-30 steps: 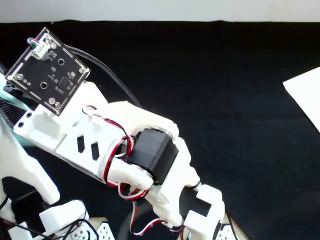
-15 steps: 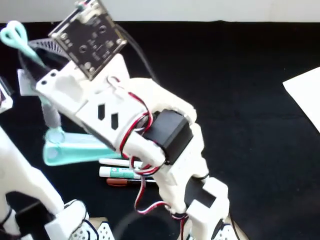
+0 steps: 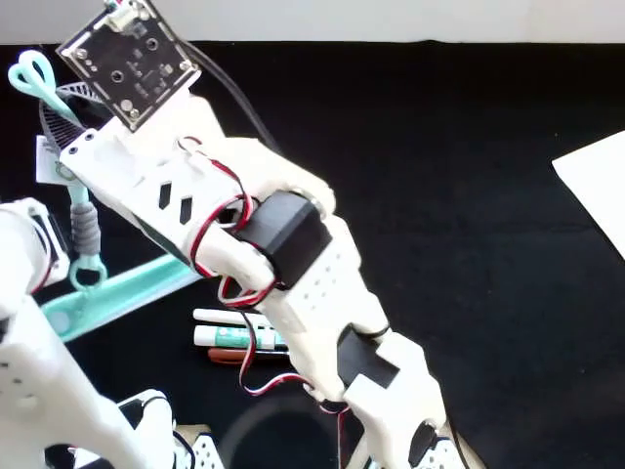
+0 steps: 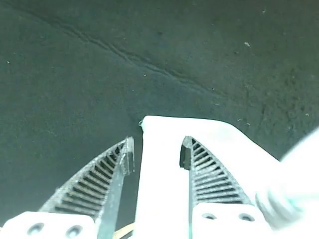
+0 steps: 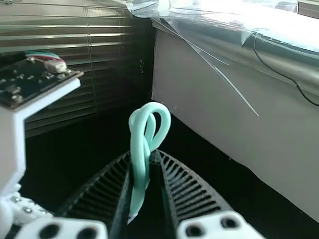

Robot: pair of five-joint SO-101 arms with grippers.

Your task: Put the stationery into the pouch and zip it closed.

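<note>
Between hand's (image 5: 147, 185) fingers (image 5: 185, 191) (right wrist): loop (image 5: 147, 130).

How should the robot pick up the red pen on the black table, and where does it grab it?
Probably the middle of the barrel of the red pen, from straight above. It lies flat with a white marker close beside it, so one end effector finger takes the free near side and the other slips between them. An arm covers one end.
</note>
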